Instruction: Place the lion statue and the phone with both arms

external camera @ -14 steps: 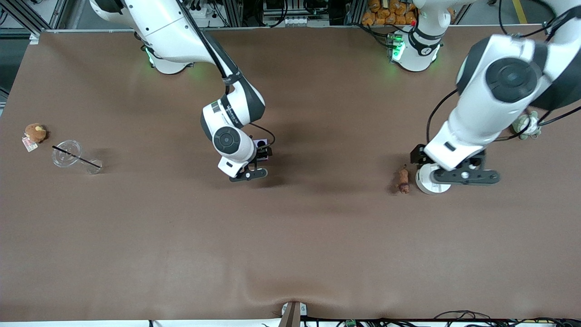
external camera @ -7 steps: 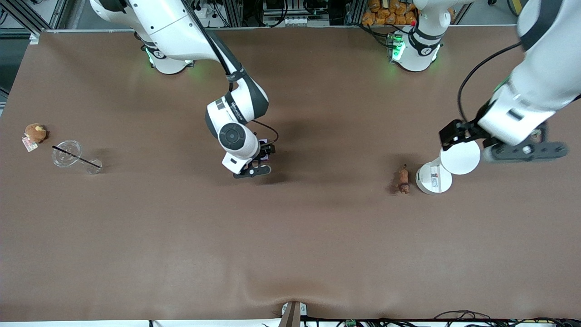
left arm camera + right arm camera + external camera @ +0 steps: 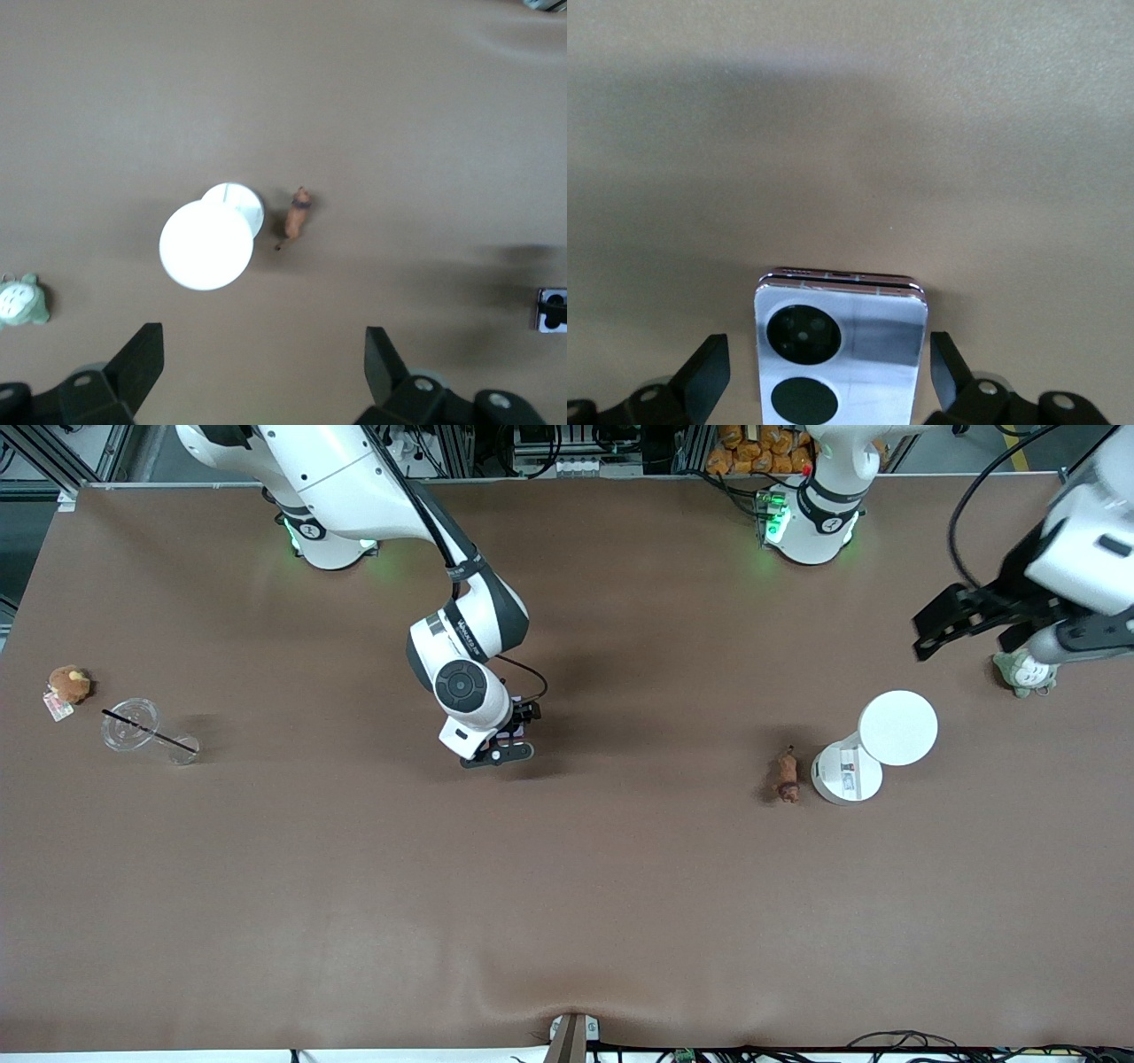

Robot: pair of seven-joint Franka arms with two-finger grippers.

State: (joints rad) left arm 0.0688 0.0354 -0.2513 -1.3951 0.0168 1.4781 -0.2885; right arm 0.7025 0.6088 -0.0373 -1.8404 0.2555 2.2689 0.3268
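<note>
lion statue: the little reddish-brown lion statue [image 3: 787, 776] is lying on the table [image 3: 567, 886], just beside the base of the white stand [image 3: 873, 748], on the side toward the right arm's end. Nothing is touching it.

phone: the pale-lavender phone [image 3: 840, 350] lies flat on the table near the middle, camera circles facing up. From the front it's almost totally hidden under the right arm's wrist.

right gripper: the right gripper [image 3: 828, 376] is low over the phone with its fingers spread wide, one either side of it. There's a gap on both sides, so it isn't gripping anything.

left gripper: the left gripper [image 3: 266, 372] is up in the air at the left arm's end of the table, over the grey-green plush [image 3: 1025, 673]. Fingers are wide apart and empty, and the lion and stand are well apart from it.

step in hand: looks to me like only the left claw is backing off, and the right one is in place around the phone, about to grab it.

next move: the right gripper should close on the phone.

other stuff: brown plush [image 3: 68, 684] and a clear cup [image 3: 146, 731] sit at the right arm's end, out of the way.
</note>
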